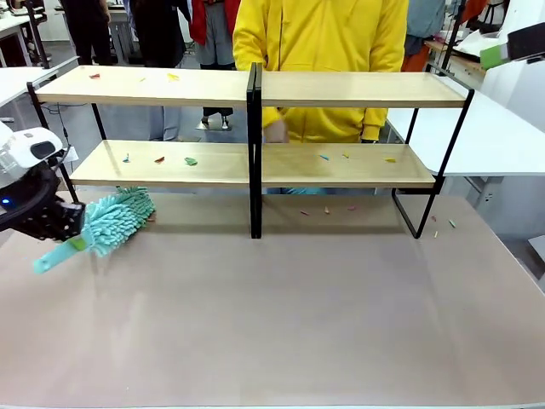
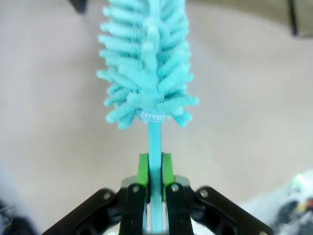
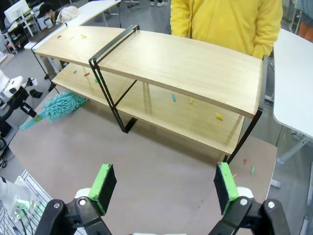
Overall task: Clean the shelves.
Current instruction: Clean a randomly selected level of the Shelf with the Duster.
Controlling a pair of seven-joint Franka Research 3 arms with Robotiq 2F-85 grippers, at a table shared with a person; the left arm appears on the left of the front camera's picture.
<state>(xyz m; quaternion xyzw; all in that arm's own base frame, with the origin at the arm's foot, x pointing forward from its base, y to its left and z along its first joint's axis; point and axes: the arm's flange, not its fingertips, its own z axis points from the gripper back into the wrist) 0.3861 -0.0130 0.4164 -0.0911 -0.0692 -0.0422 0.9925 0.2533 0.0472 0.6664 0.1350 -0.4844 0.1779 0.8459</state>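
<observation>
The left hand point(image 2: 155, 169) pinches the teal duster point(image 2: 146, 63) by its thin handle; the right hand point(image 3: 166, 186), spread, faces the shelves point(image 3: 186, 63).

A matte grey-brown tabletop point(image 1: 272, 324) fills the foreground of the front view, evenly lit, with only soft shadows. At three o'clock a plain white table point(image 1: 502, 136) stands near it. At ten o'clock the corner of a second white table point(image 1: 15, 81) shows. Towards twelve o'clock a grey floor point(image 1: 128, 123) runs back to a far desk point(image 1: 17, 25). In the right wrist view, what looks like a monitor point(image 3: 17, 10) sits at eleven o'clock.
</observation>
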